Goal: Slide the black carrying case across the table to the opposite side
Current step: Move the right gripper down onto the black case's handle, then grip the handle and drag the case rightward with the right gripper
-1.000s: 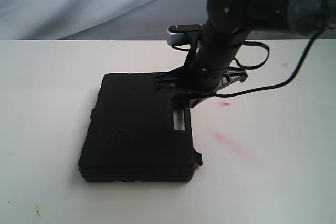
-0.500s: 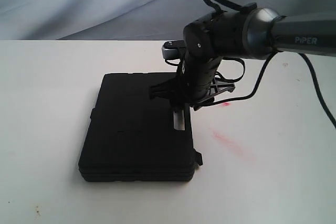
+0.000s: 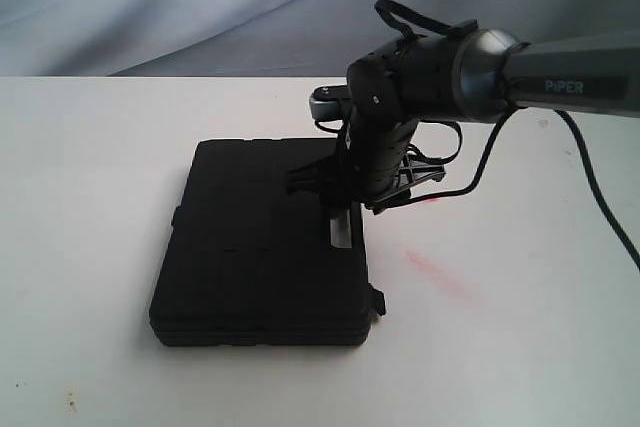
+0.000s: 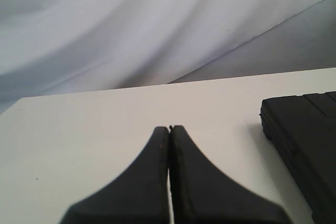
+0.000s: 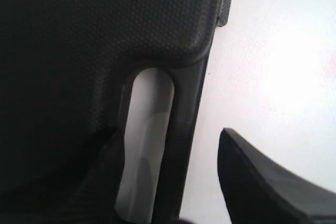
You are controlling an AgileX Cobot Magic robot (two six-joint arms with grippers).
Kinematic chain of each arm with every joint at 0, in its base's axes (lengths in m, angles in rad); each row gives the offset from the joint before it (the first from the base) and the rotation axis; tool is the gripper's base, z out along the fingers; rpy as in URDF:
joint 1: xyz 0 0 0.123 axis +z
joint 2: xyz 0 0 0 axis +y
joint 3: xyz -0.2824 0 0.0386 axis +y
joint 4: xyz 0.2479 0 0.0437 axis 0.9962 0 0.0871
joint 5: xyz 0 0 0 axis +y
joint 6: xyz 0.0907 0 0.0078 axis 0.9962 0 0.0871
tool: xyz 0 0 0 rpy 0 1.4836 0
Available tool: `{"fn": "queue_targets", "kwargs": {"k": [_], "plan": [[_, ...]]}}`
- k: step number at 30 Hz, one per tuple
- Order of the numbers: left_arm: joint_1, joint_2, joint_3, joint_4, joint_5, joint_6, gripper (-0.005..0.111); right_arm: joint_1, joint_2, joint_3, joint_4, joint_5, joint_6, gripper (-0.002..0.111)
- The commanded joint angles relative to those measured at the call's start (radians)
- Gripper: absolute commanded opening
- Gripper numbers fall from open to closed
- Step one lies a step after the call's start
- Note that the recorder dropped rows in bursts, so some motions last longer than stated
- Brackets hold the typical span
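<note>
On the exterior view, the black carrying case (image 3: 260, 247) lies flat on the table (image 3: 90, 147), well short of the far edge, with bare white top open on its left and right. Its long axis runs from near edge to far edge, and the handle slot (image 3: 341, 230) faces right, towards a red smear (image 3: 438, 272). My right gripper (image 3: 343, 205) is down at that handle side.

The left wrist view adds my left gripper (image 4: 169, 129), fingers pressed together on nothing, with a case corner off to one side.

Only the right wrist view shows the jaws apart, straddling the handle bar (image 5: 188, 124). The outer finger (image 5: 252, 182) stands clear of it over bare table.
</note>
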Motion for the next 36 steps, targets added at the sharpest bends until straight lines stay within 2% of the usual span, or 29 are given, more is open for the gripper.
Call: {"fn": "queue_targets", "kwargs": {"k": [1,26,33,36], "plan": [[0.000,-0.004,0.004,-0.014,-0.007,-0.001,0.000,0.003,0.000,-0.003,-0.003,-0.029,0.007,0.051],[0.000,-0.004,0.004,-0.014,-0.007,-0.001,0.000,-0.024,0.021,0.032,-0.014,-0.041,0.009,0.048],[0.000,-0.004,0.004,-0.014,-0.007,-0.001,0.000,-0.026,0.021,0.075,0.025,-0.094,0.007,0.045],[0.000,-0.004,0.004,-0.014,-0.007,-0.001,0.000,-0.026,0.021,0.075,0.025,-0.094,0.007,0.040]]}}
